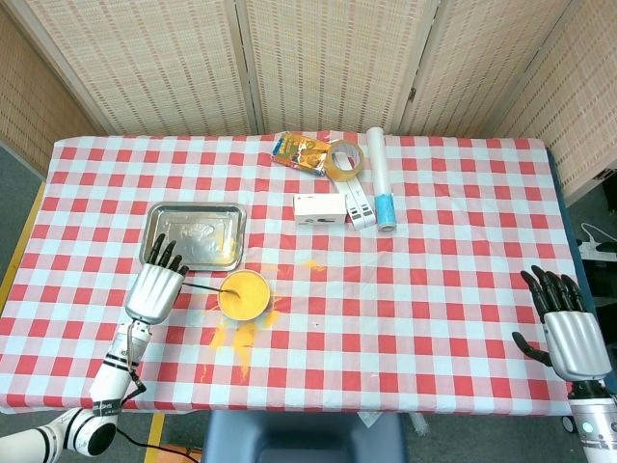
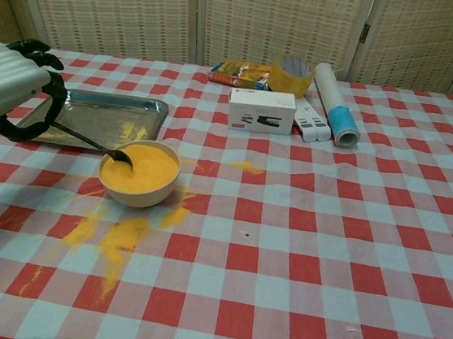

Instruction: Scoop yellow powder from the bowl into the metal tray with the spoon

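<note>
Now left robot hand [image 1: 154, 290] [image 2: 8, 89] grips the spoon [image 1: 204, 286] [image 2: 90, 143] by the handle, fingers curled round it. Spoon runs out to the right of that hand, tip inside the rim of the bowl [image 1: 243, 294] [image 2: 138, 174], touching the yellow powder [image 1: 245, 288] [image 2: 142, 166] or just over it, cannot tell which. Bowl sits just right of the left robot hand, full of powder. Metal tray [image 1: 194, 234] [image 2: 101, 119] lies just beyond the left robot hand and behind the bowl, flat on the bench [image 1: 434, 260] [image 2: 324, 246], with a little yellow dust in it. Spilled powder [image 1: 236, 337] [image 2: 112, 238] streaks the checked cloth in front of the bowl, plus a small patch [image 1: 310, 263] [image 2: 245, 167] to the bowl's right.

Right robot hand [image 1: 564, 323] is well apart at the far right bench edge, fingers spread and upright, holding nothing; head view only.

Far side of the bench, well away from both hands: white box [image 1: 319, 209] [image 2: 261, 111], tape roll [image 1: 343, 160] [image 2: 293, 75], orange packet [image 1: 302, 151] [image 2: 238, 74], white roll with blue end [image 1: 381, 179] [image 2: 335, 114], small white item [image 1: 358, 206] [image 2: 311, 120] between box and roll.
</note>
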`<state>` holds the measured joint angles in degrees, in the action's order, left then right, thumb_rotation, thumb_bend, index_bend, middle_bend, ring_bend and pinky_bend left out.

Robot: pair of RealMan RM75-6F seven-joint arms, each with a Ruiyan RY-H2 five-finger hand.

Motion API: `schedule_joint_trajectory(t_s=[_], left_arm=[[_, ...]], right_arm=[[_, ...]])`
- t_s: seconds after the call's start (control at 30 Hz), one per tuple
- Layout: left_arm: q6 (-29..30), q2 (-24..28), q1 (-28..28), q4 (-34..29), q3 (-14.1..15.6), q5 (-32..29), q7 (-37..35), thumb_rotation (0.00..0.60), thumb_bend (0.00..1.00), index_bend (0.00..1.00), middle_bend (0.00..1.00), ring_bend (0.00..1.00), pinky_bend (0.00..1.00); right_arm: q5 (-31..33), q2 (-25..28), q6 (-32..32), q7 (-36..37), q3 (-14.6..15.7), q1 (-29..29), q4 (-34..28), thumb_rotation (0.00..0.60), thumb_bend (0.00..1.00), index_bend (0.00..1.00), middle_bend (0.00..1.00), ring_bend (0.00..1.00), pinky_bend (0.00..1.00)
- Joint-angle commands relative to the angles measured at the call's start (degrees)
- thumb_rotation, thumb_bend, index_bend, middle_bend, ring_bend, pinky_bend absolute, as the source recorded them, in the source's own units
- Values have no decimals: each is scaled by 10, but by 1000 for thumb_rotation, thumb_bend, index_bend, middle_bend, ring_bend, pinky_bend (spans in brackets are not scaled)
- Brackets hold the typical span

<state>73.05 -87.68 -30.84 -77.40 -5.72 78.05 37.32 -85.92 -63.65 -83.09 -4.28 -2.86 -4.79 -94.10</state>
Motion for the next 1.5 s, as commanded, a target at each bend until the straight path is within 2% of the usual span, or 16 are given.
schedule_joint_trajectory(t_s=[0.03,0.37,0.47,0.67,0.83,0.93,1.13,1.3,1.37,1.43,1.5], left_arm=[[10,7,7,-11,6,9,-1,600,570,775,368,117,50],[47,2,10,-11,-10,31,-16,600,572,775,368,117,54],[60,-20,2,18,-27,39,-39,600,573,775,368,117,56],[34,-48,-20,90,-67,5,-87,600,573,775,367,117,57],[12,-99,-54,213,-110,-30,-126,600,573,776,369,117,58],[-22,-129,-74,286,-129,-57,-161,600,573,775,378,119,59],[-105,-193,-106,440,-128,-86,-193,600,571,776,394,138,59],[-144,-234,-118,525,-122,-92,-233,600,572,769,394,138,60],[-147,-241,-119,539,-120,-90,-249,600,566,712,389,138,59],[-154,-246,-120,549,-118,-89,-257,600,545,518,367,135,57],[-166,-247,-121,547,-118,-92,-260,600,514,261,317,114,52]], right_arm=[[-1,-1,1,-1,1,-1,-1,600,163,0,0,0,0],[-4,-1,-1,-2,2,0,-3,600,163,0,0,0,0],[-3,0,-2,1,1,0,-3,600,163,0,0,0,0],[0,4,-3,9,-1,1,-1,600,163,0,0,0,0],[4,5,-3,10,-3,1,-1,600,163,0,0,0,0],[6,5,-5,10,-5,2,0,600,163,0,0,0,0],[14,3,2,7,-7,-1,3,600,163,0,0,0,0],[15,4,-1,9,-9,0,3,600,163,0,0,0,0],[16,4,0,10,-9,0,3,600,163,0,0,0,0],[17,4,2,8,-9,-1,3,600,163,0,0,0,0],[17,3,3,6,-8,-1,3,600,163,0,0,0,0]])
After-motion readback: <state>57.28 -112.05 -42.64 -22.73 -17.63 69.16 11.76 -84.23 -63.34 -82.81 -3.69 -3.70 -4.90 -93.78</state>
